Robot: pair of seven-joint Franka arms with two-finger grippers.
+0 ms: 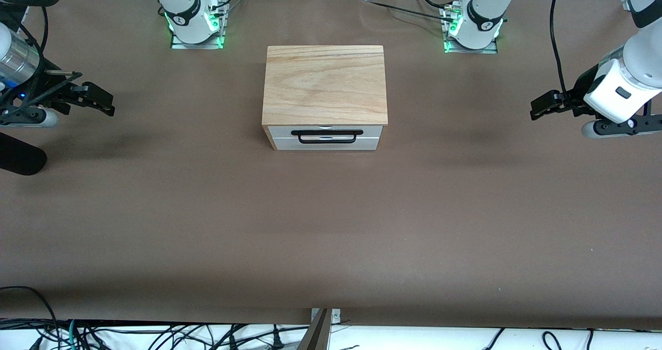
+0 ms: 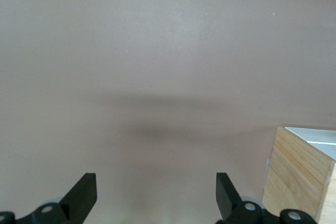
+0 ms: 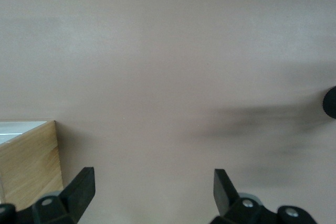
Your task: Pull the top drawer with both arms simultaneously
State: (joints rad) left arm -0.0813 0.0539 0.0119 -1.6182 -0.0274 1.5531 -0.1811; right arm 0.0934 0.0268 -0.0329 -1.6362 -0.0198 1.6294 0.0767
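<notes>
Pre-approach step, nothing gripped yet. Right gripper (image 1: 106,102) is hanging over bare table (image 1: 331,226) at the right arm's end, jaws spread wide, empty. Cabinet (image 1: 325,84) is sitting mid-table btwn the arms; top drawer (image 1: 327,137) looks fully shut, its black wire handle (image 1: 326,133) facing the front cam. Left gripper (image 1: 540,107) is hanging over the left arm's end, also wide open & empty. Next, I'd judge: both grippers need to be swinging in & dropping onto the handle, one per end, closing together before pulling.

You have one cabinet (image 1: 325,84), two drawers (image 1: 327,137) with one handle (image 1: 326,134) each, two arms (image 1: 183,6), and two grippers (image 1: 98,99).
</notes>
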